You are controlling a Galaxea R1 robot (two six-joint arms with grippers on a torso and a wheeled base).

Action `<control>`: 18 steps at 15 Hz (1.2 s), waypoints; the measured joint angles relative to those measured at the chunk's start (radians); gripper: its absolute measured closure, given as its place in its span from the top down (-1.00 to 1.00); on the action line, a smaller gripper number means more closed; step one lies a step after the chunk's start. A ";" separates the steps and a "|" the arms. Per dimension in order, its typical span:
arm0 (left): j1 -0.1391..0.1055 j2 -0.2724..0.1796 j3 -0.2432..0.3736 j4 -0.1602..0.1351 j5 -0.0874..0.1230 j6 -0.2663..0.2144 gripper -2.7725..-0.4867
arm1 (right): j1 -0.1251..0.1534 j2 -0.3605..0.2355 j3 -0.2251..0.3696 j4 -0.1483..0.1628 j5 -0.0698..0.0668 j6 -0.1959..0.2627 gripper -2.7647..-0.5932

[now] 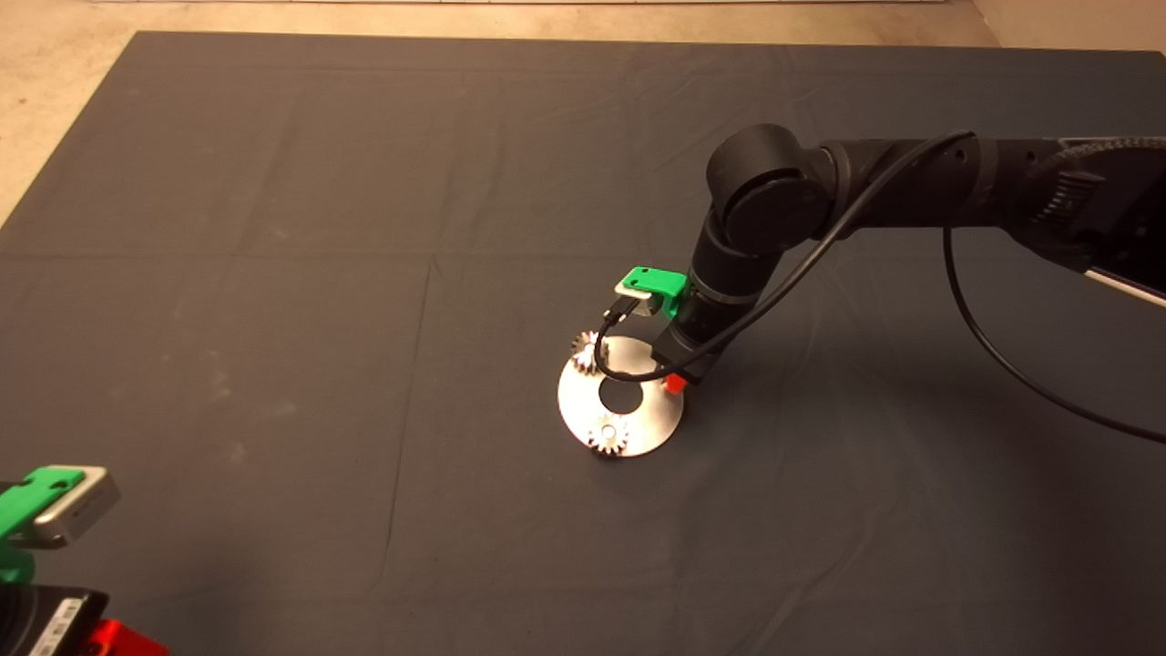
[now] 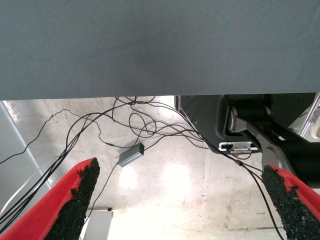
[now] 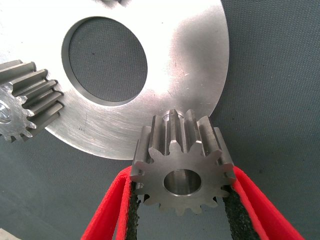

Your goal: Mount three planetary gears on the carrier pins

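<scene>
The round silver plate (image 1: 660, 415) lies mid-mat, and two planetary gears (image 1: 590, 351) (image 1: 608, 435) sit on its far-left and near rims. The carrier pins' ends show in these gears' centre holes. My right gripper (image 1: 674, 383) reaches down at the plate's right rim, shut on the third planetary gear (image 3: 182, 165). This gear hangs over the edge of the plate (image 3: 190, 75), its centre hole facing the wrist camera, with one seated gear (image 3: 27, 105) across the plate's big hole. My left gripper (image 2: 185, 200) is parked at the lower left corner, open and holding nothing.
The dark mat (image 1: 273, 273) spreads wide around the plate, with bare floor past its far edge. A black cable (image 1: 1002, 355) loops from the right arm over the mat. The left wrist view shows floor cables and a small grey box (image 2: 131, 155).
</scene>
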 joint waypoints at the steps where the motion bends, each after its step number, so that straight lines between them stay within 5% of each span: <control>1: 0.000 0.000 0.000 0.000 0.000 0.000 0.61 | 0.000 0.000 0.000 0.000 0.000 0.000 -0.61; 7: 0.000 0.000 0.000 0.000 0.000 0.000 0.61 | -0.006 0.000 0.038 -0.011 -0.006 -0.001 -0.61; 10: 0.000 0.000 0.000 0.000 0.000 0.000 0.61 | -0.007 0.001 0.081 -0.011 0.002 -0.005 -0.61; 18: 0.000 0.000 0.000 -0.001 0.000 0.000 0.61 | -0.006 0.000 0.081 -0.030 0.001 -0.012 -0.61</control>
